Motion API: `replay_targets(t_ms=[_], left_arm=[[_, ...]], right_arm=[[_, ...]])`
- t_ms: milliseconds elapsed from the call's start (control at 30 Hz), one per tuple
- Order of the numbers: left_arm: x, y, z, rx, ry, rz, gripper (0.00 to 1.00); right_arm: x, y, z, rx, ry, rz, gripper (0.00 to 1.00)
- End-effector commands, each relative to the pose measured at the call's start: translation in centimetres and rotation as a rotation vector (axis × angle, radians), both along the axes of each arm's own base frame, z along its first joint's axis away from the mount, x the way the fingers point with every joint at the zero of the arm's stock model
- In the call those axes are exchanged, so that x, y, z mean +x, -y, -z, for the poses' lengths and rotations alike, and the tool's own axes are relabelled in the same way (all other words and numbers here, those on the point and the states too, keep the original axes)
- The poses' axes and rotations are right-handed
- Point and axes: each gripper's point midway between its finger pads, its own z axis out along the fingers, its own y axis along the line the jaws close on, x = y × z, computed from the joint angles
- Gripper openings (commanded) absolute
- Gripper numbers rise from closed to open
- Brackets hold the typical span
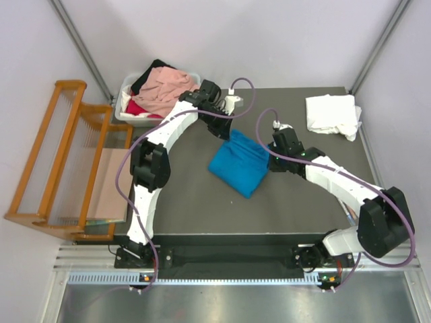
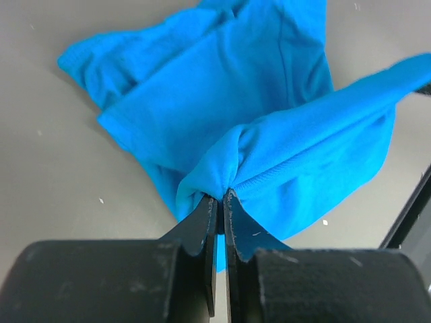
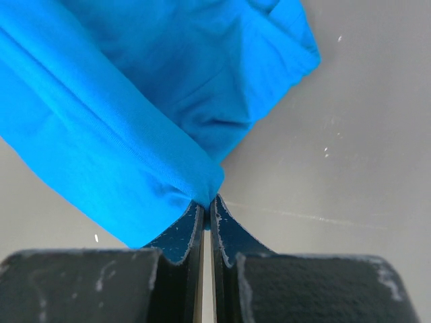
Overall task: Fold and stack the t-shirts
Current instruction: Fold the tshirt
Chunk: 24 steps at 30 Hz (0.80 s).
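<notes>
The left hand (image 2: 219,195) and right hand (image 3: 207,202) each pinch the blue tee (image 1: 239,161); a thin pinch could let it slip.

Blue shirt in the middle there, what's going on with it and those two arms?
Two robot arms are working on the bright blue t-shirt in the middle of the table. The left end effector and the right end effector are each shut on a pinch of its edge. A band of cloth stretches between them while the rest lies on the table. A white t-shirt sits at the far right corner. More shirts are heaped in a white tub at the far left.
</notes>
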Motion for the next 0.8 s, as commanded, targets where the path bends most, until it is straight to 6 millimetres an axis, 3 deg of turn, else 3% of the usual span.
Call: replay_targets(t_ms=[0, 300, 767], left_arm=[[5.0, -0.1, -1.9, -0.024, 0.141, -0.094, 0.00], [7.1, 0.2, -1.5, -0.020, 0.187, -0.130, 0.00], [8.6, 0.5, 5.4, 0.015, 0.126, -0.175, 0.00]], right_arm=[[1.2, 2.0, -1.1, -0.042, 0.010, 0.030, 0.00], [3.1, 3.2, 0.5, -0.054, -0.024, 0.058, 0.00], [5.4, 4.1, 3.6, -0.043, -0.069, 0.088, 0.00]])
